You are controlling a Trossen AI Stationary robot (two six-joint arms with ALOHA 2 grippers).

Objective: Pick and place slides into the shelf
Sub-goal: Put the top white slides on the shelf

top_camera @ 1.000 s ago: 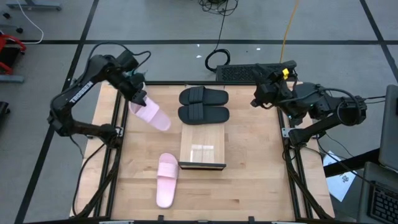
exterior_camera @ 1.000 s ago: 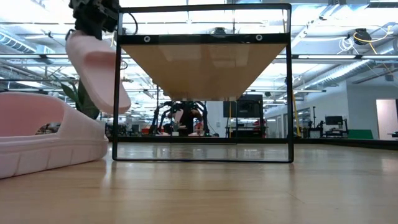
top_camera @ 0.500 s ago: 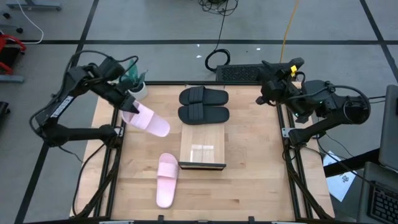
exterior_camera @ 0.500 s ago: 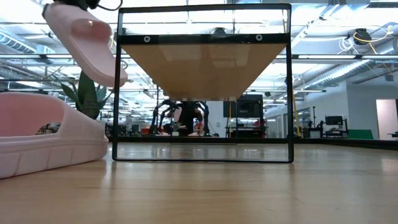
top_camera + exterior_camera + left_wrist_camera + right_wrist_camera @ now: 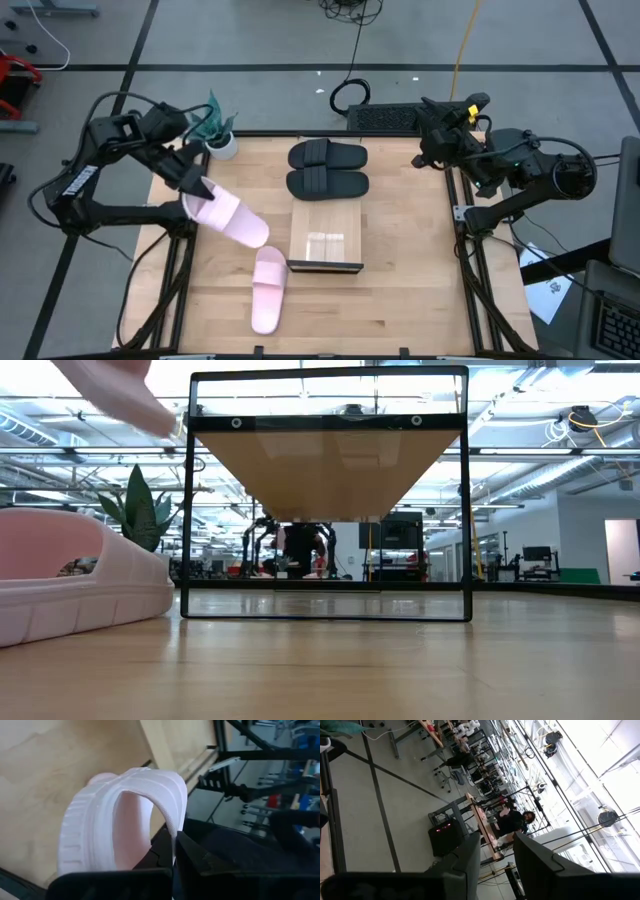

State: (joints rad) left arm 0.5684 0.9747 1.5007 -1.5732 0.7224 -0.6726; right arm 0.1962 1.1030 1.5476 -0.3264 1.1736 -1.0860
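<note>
— Slides first: from above, where do we find them?
— One pink slide (image 5: pixel 228 217) hangs clamped in our left gripper (image 5: pixel 190 183) over the table's left side; another pink slide (image 5: pixel 267 290) lies beside the shelf (image 5: pixel 325 238), two black slides (image 5: pixel 327 170) on top of it.
— Left wrist view?
— Fingers pinch the strap (image 5: pixel 150 800).
— Right gripper (image 5: pixel 428 150)?
— Parked at the far right edge, fingers (image 5: pixel 465 862) apart, holding nothing.

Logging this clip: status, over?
Left gripper shut on pink slide, airborne. Right gripper open, idle at table's edge. Shelf unobstructed.
</note>
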